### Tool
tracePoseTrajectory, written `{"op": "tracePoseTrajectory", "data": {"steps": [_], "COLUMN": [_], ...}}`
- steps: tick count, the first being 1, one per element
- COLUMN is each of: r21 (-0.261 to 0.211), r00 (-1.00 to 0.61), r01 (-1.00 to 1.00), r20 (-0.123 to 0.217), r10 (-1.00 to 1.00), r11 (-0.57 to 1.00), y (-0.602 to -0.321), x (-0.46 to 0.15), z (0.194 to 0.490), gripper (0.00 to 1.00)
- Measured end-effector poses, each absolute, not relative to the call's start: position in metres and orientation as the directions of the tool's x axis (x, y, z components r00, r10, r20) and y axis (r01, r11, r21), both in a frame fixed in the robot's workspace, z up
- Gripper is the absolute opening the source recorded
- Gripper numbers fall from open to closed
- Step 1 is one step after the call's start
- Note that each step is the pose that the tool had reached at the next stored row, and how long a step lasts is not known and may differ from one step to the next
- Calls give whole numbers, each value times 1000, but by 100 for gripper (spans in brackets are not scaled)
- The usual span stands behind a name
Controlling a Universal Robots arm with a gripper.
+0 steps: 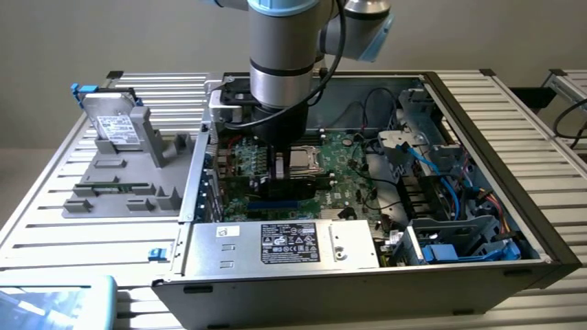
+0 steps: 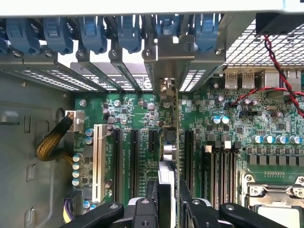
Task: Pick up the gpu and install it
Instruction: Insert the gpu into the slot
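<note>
Gripper [image 2: 169,202] is clamped on the gpu [image 2: 170,145], holding it edge-down at the exterior view's centre, evidently to align its connector with a motherboard [image 2: 133,109] slot.

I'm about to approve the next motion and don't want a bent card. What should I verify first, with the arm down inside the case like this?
1. Grip: gripper closed on the gpu from both sides: ok.
2. Attitude: card on edge, parallel to the motherboard slots: ok.
3. The metal bracket at the case's rear slot openings: ok.
4. Card edge fully down in its slot: cannot tell.
5. The yellow-sleeved cable bundle apart from the card: ok.
6. The red and black wires apart from the card: ok.
</note>
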State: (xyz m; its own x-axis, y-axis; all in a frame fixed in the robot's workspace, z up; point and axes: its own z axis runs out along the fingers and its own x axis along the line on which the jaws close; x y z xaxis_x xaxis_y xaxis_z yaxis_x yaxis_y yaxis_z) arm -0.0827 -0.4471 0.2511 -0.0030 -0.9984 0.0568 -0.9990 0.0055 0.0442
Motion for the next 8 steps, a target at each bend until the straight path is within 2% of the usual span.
{"op": "tracePoseTrajectory", "data": {"steps": [8], "r21": [44], "r00": [-3], "r01": [-999], "r20": [53], "r10": [-999], "r11": [5], "y": [-447], "x": [-84], "z": [251], "gripper": [28]}}
